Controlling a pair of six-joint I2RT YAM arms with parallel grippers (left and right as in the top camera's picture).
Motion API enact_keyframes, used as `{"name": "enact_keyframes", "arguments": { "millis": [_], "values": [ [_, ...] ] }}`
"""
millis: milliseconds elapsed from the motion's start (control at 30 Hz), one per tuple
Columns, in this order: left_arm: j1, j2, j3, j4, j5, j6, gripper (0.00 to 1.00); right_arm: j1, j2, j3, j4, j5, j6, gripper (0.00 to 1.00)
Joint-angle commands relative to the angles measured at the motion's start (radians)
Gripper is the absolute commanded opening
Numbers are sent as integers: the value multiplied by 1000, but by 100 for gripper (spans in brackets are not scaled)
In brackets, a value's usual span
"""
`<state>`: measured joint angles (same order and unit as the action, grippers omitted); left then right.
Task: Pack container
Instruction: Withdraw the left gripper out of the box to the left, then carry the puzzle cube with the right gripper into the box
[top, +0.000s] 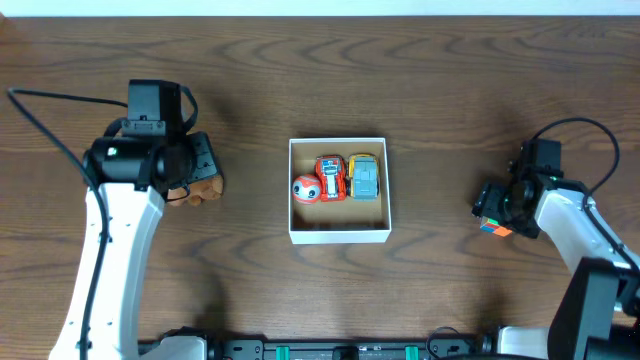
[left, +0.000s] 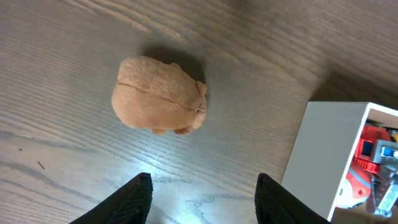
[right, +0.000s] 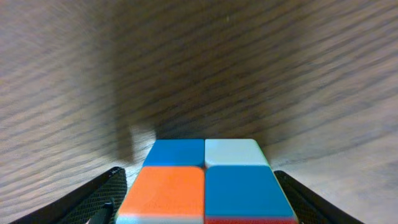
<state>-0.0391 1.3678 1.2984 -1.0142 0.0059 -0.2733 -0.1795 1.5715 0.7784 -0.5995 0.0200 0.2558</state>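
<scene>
left jaws open above plush (left: 158, 94); right jaws closing on colour cube (right: 205, 180); container (top: 338, 236) between.

Dark wood-grain desk (top: 420, 80). White container (top: 338, 236) at centre. Tan plush toy (left: 158, 93) well left; coloured cube (top: 491, 228) well right, resting or lifted unclear.

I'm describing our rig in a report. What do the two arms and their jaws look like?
The left arm and right arm have smooth white links with black joints and wrist housings. A thin black cable loops from each wrist. The jaws are matte black and taper like wedges. No markings are readable.
</scene>
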Motion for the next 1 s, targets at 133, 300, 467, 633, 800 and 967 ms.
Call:
{"name": "enact_keyframes", "arguments": {
  "millis": [133, 300, 467, 633, 800, 967],
  "values": [
    [6, 9, 14, -3, 11, -2, 55, -6, 56, 4, 14, -1, 13, 38],
    [6, 9, 14, -4, 11, -2, 55, -6, 56, 7, 16, 3, 13, 24],
    [6, 9, 14, -12, 11, -2, 55, 1, 49, 73, -72, 6, 13, 18],
    [6, 9, 14, -14, 11, -2, 55, 33, 16, 220, -236, 13, 13, 15],
    [6, 9, 14, -20, 11, -2, 55, 113, -41, 364, -374, 13, 13, 15],
    [6, 9, 14, -22, 11, -2, 56, 258, -103, 465, -451, 12, 23, 12]
  ]
}}
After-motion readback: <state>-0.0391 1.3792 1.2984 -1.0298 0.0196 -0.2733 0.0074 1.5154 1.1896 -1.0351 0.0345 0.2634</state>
